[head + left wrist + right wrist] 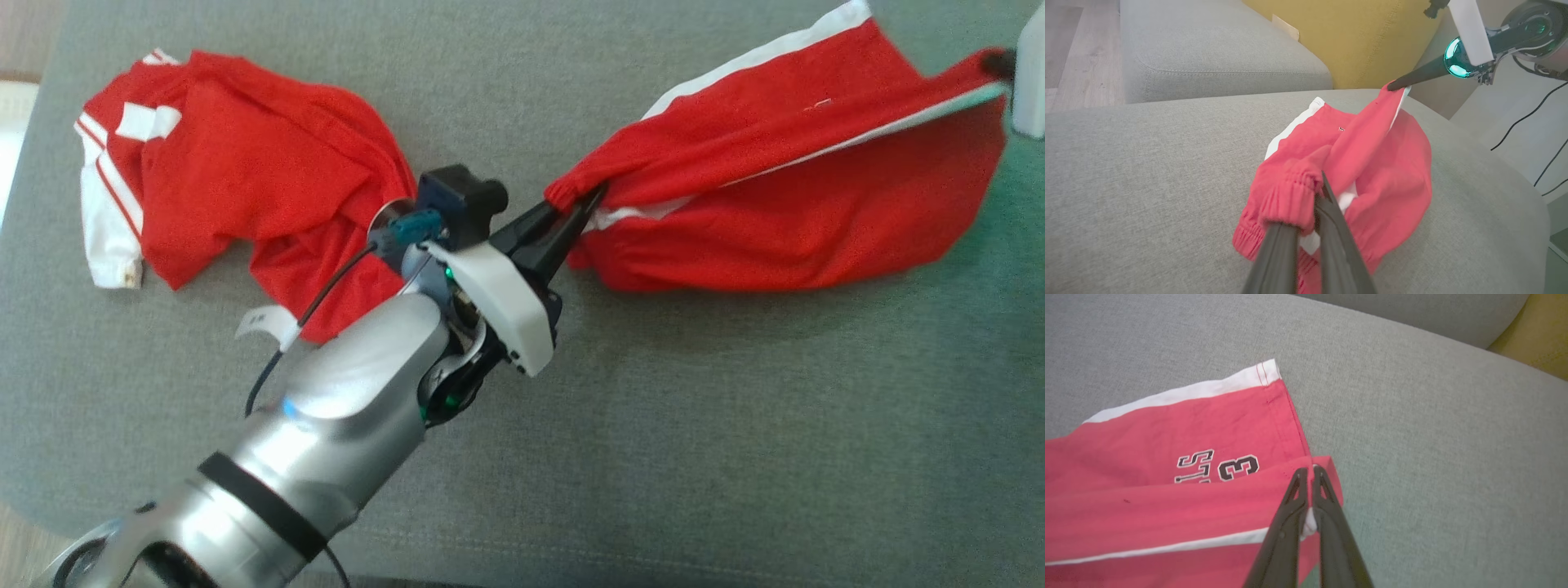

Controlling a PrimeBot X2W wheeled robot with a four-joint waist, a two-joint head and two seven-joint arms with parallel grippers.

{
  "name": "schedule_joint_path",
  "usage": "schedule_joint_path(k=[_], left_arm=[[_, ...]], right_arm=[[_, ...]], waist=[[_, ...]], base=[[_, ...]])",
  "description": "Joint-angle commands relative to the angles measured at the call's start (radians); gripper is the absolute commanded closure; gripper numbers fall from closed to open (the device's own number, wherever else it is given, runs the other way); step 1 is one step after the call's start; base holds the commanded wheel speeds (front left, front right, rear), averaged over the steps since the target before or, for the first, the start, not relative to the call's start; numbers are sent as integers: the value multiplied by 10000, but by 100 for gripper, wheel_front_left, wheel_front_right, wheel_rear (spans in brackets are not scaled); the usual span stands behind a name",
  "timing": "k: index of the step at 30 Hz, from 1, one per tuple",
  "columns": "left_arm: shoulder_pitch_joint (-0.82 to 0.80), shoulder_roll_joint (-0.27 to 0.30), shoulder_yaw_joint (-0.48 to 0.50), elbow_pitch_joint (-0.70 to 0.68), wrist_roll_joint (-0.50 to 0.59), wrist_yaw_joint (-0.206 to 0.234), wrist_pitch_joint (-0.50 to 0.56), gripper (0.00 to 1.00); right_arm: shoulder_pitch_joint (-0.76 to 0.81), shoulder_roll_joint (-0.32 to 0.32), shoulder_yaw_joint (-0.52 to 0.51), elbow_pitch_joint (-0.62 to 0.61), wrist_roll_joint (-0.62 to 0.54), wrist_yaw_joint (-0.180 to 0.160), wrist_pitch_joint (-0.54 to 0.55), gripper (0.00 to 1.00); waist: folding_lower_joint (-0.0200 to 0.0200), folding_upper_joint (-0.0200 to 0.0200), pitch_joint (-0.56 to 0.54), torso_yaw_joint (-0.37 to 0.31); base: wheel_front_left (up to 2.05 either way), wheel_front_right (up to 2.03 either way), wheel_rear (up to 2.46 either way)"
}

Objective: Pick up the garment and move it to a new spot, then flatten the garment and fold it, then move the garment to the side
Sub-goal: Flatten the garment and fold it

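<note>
Left gripper (584, 202) & right gripper (1310, 470) pinch garment (816, 188) taut btwn them; flattening looks underway, fold + side-move remain.

Soft, even light leaves faint shadows beyond the jaws, glare on the forearm (351, 384) behind them, blurred edges.

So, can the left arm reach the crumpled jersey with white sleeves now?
Probably not yet: the left pincer is shut on the striped red garment, which the right pincer also holds. The jersey lies uncovered close beside that arm, so reach itself looks fine.
</note>
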Motion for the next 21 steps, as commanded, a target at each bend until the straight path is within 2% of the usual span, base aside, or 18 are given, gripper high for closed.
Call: schedule_joint_path(k=[1, 12, 21], left_arm=[[-547, 68, 384, -129, 67, -44, -101, 100], [-1003, -335, 626, 340, 164, -232, -204, 100], [-1007, -533, 1048, 398, 322, -318, -219, 100]], right_arm=[[-372, 23, -70, -207, -114, -9, -94, 100], [-1183, 295, 133, 396, -427, -9, -770, 100], [-1605, 258, 458, 836, -373, -9, -1512, 100]], waist=[[0, 0, 271, 149], [0, 0, 789, 390], [0, 0, 1126, 618]], base=[[0, 0, 0], [0, 0, 0], [0, 0, 0]])
